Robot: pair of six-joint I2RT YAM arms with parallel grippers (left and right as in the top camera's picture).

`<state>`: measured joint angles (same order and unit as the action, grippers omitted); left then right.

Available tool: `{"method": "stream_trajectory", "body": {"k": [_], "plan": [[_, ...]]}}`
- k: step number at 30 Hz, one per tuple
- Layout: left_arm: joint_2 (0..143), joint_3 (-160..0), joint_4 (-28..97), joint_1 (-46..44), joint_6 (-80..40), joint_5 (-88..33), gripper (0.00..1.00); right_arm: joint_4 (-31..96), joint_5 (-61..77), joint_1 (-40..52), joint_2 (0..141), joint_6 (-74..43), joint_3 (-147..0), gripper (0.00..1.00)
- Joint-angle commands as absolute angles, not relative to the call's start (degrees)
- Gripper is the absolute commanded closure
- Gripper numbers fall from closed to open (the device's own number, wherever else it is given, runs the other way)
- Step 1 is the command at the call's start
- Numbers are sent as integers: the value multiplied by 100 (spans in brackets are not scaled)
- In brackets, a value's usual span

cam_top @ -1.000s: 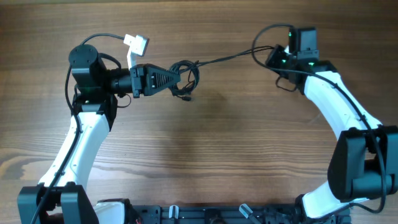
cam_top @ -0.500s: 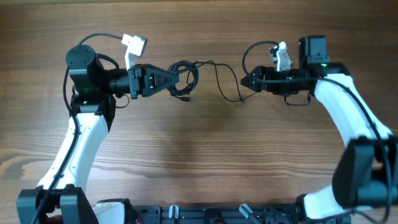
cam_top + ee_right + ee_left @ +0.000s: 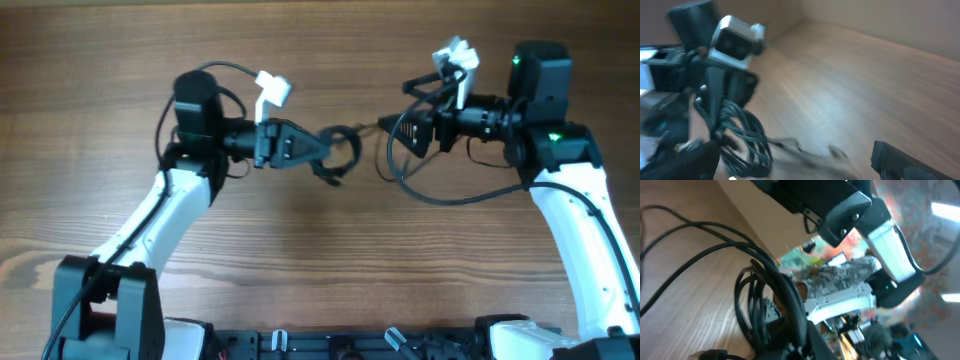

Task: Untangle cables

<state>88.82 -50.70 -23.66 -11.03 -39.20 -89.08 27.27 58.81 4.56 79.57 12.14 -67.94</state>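
The cables (image 3: 342, 150) form a small black coil above the middle of the table, seen close up in the left wrist view as several looped cords (image 3: 765, 295). My left gripper (image 3: 325, 143) points right and is shut on the coil's left side, its jaws (image 3: 805, 345) pinching the cords. A thin strand (image 3: 368, 126) runs from the coil toward my right gripper (image 3: 395, 135), which faces left with its fingers spread wide. In the right wrist view the coil (image 3: 747, 137) hangs ahead at the left. A blurred strand lies between the open fingers of that gripper (image 3: 790, 162), ungripped.
A larger black cable loop (image 3: 440, 198) sags below the right gripper toward the right arm; I cannot tell whether it belongs to the arm. The white camera (image 3: 272, 88) on the left wrist sticks up. Bare wooden table (image 3: 300, 260) lies in front.
Both arms have moved toward the centre, closing the gap between the grippers. The right gripper has opened wide, and the strand that was stretched taut is now slack.
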Motion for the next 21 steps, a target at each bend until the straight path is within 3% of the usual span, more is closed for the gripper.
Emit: {"method": "stream_trajectory", "body": {"k": [1, 4, 6, 8, 13, 15, 16, 17, 21], "plan": [[8862, -5162, -2558, -1461, -3769, -9037, 87, 3020, 6781, 639, 8066, 2545, -6792, 0], [8862, -5162, -2657, -1522, -3771, -9037, 88, 3256, 6783, 786, 8156, 2812, -6792, 2], [8862, -5164, -2683, -1522, -3771, -9035, 89, 3406, 6650, 961, 8298, 2873, -6792, 12], [8862, -5164, -2681, -1522, -3774, -9035, 90, 3494, 6390, 1109, 8436, 2851, -6792, 14], [8862, -5164, -2681, -1522, -3774, -9037, 92, 3682, 6073, 1288, 8774, 2836, -6792, 41], [8862, -5164, -2681, -1520, -3771, -9037, 92, 3726, 6267, 1337, 8838, 2827, -6792, 66], [8862, -5164, -2683, -1509, -3771, -9035, 92, 3732, 6309, 1334, 8840, 2757, -6792, 86], [8862, -5164, -2681, -1492, -3771, -9037, 91, 3701, 6307, 1332, 8840, 2593, -6792, 96], [8862, -5164, -2681, -1328, -3774, -9037, 85, 3354, 6278, 1282, 8840, 1426, -6792, 96]]}}
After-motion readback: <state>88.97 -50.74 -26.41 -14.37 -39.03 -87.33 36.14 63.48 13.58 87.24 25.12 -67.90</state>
